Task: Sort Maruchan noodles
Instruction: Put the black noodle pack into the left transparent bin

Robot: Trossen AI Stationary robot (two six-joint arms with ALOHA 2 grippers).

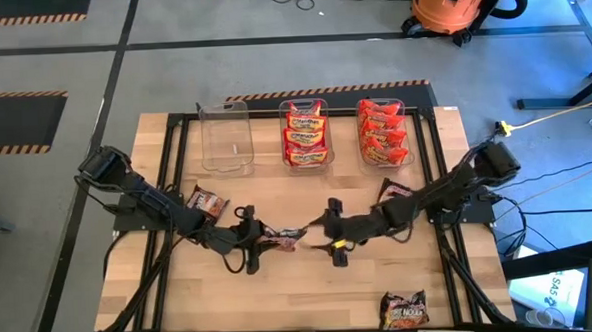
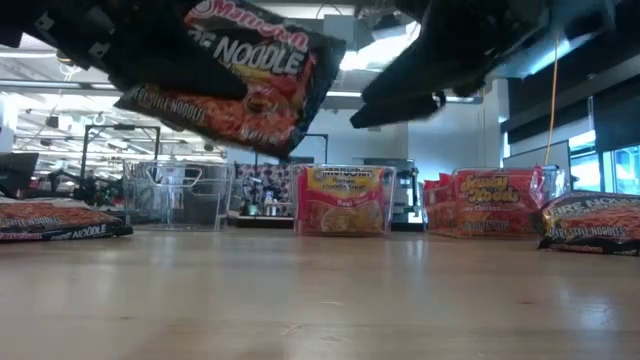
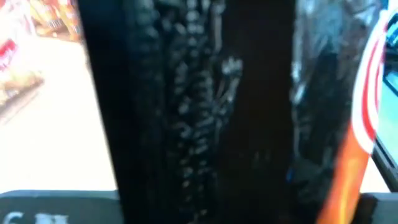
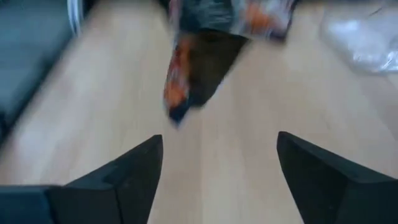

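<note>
Maruchan noodles, small flat printed plastic packets, are lying spread over the pale wooden tabletop (image 1: 311, 285). 3 clear plastic bins are standing in a row along the far edge: the left bin (image 1: 225, 137) is showing nothing inside, the middle bin (image 1: 306, 136) is holding orange-yellow packets (image 1: 306, 133), and the right bin (image 1: 383, 132) is holding bright red packets (image 1: 383, 132). The 2 dark arms are reaching in from the left and right edges and meeting near the middle of the tabletop. The left gripper (image 1: 262, 234) is clamping 1 dark brown-black packet (image 1: 285, 237), which is hanging clear of the wood in the low view (image 2: 235, 75). The right gripper (image 1: 331, 232) is sitting just beside that packet with its fingers (image 4: 115, 180) spread wide and holding nothing. 3 more dark packets are resting on the wood: 1 (image 1: 207, 202) under the left arm, 1 (image 1: 395, 191) under the right arm, and 1 (image 1: 403, 309) by the near edge towards the right corner.
</note>
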